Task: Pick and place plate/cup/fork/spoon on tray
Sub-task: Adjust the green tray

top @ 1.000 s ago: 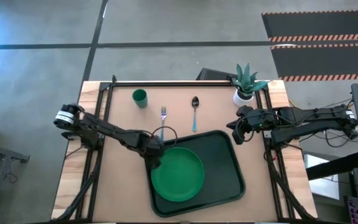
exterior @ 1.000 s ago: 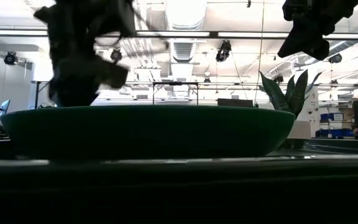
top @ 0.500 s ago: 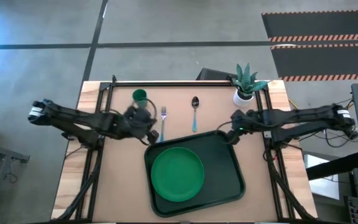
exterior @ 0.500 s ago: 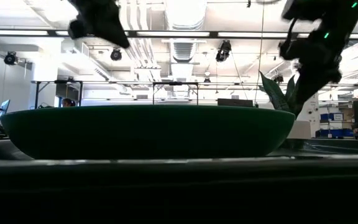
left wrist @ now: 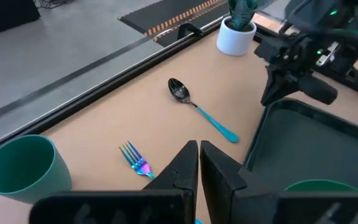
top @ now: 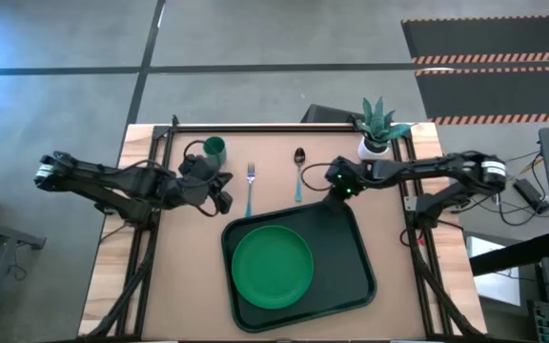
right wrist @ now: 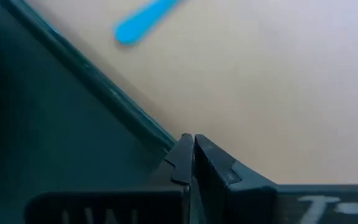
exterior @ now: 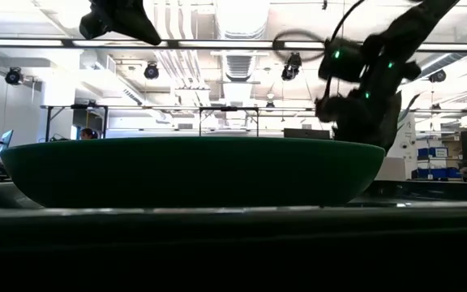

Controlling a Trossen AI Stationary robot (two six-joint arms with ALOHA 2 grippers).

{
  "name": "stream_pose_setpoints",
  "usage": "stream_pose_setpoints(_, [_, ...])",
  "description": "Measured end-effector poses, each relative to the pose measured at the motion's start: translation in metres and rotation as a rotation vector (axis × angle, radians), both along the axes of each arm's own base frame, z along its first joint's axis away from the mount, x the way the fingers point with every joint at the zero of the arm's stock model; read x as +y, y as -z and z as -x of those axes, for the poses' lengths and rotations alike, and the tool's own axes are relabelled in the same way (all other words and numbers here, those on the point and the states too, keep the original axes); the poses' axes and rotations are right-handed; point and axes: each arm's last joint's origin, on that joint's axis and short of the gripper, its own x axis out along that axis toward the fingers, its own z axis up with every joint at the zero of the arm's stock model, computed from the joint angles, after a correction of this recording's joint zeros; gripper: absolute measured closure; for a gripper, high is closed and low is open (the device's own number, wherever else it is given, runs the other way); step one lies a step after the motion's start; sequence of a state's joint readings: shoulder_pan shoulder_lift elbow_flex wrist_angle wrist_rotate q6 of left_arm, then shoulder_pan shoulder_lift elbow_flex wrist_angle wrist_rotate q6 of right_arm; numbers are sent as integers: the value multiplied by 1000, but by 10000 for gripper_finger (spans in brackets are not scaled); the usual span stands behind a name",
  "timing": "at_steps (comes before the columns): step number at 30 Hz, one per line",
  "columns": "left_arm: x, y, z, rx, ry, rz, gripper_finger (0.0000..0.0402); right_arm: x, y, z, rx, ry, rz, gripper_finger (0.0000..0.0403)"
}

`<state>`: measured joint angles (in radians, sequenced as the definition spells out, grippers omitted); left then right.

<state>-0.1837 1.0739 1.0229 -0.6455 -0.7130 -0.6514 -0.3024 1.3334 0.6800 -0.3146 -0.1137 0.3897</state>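
The bright green plate (top: 273, 267) lies flat on the dark green tray (top: 351, 286). On the bare table beyond the tray, the green cup (top: 214, 147) stands upright, and the fork (top: 250, 179) and the spoon (top: 298, 171) lie flat with their blue handles toward the tray. My left gripper (top: 225, 195) hangs shut above the table between cup and fork, with nothing in it; its wrist view shows its shut fingers (left wrist: 199, 152) above the fork (left wrist: 135, 164). My right gripper (top: 330, 191) is shut and points down at the tray's far rim (right wrist: 135, 118), near the spoon's handle end (right wrist: 143, 20). My right gripper's shut tips stand right at the tray's far rim (right wrist: 166, 142), slanting down from the table's right. I cannot tell whether they touch the rim. My left gripper touches nothing.
A white pot with a spiky green plant (top: 377, 131) stands at the table's far right corner, just behind my right arm. Black rails run along the table's left, right and far edges. Bare tabletop lies left of the tray.
My left gripper has risen from the plate and drawn back toward the table's far left, and now hangs between cup and fork; the plate stays on the tray. My right gripper has swung toward the table's left and sunk to the tray's far rim by the spoon's handle.
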Motion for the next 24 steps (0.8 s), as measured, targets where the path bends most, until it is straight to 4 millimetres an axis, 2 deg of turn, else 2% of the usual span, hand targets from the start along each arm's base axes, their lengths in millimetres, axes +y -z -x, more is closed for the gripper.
stream_pose_setpoints(7, [-1,5,-6,25,7,-4,402,-4,24,-3,96,-38,-24,394])
stream_pose_setpoints(9, [-1,5,-6,24,7,-4,402,-4,25,-3,97,-41,-30,394])
stream_pose_setpoints(18, [-2,5,-7,24,14,3,402,3,13,-1,49,-14,-83,394])
stream_pose_setpoints(24, [-2,5,-7,23,14,4,402,17,1,-2,1,-13,-95,394])
